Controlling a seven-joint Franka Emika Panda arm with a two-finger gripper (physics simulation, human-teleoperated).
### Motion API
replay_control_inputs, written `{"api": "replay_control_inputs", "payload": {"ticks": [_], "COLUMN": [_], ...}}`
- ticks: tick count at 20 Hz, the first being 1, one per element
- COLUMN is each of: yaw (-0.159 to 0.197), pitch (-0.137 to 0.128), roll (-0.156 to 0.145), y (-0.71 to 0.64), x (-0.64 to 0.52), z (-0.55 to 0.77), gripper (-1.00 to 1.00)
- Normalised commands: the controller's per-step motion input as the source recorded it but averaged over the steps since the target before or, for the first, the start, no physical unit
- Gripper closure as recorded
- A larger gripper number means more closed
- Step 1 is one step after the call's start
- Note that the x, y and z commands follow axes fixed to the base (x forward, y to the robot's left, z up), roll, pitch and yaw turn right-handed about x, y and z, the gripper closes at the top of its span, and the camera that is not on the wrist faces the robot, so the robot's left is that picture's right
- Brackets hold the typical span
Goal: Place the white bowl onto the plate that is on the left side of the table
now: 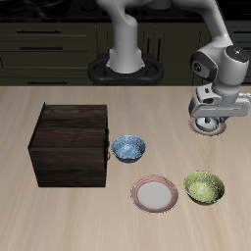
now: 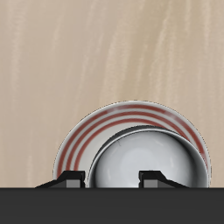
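The white bowl [image 2: 140, 153] sits inside the plate [image 2: 87, 140], which has a pale centre and pinkish-red rings. My gripper [image 2: 115, 180] hangs just above the bowl with its jaws spread wide, one finger [image 2: 74, 181] on each side of the bowl's near rim, gripping nothing. In the exterior view my gripper [image 1: 209, 110] stands low over the bowl [image 1: 207, 125] and plate [image 1: 195, 126], well back from the table's front edge, and hides only the back part of both.
A dark wooden cabinet [image 1: 71, 144] stands on the table's other side. A blue patterned bowl [image 1: 128, 148] sits beside it. A second pink-rimmed plate [image 1: 155, 193] and a green speckled bowl [image 1: 204, 187] lie near the front edge.
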Motion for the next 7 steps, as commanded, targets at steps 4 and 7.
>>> {"api": "replay_control_inputs", "payload": {"ticks": [4,7], "yaw": [0.008,-0.007], "pitch": [0.028,-0.038], "roll": [0.031,0.038], "y": [0.1,0.06], "x": [0.05,-0.14], "z": [-0.08,0.17], "gripper": [-1.0,-1.0]}}
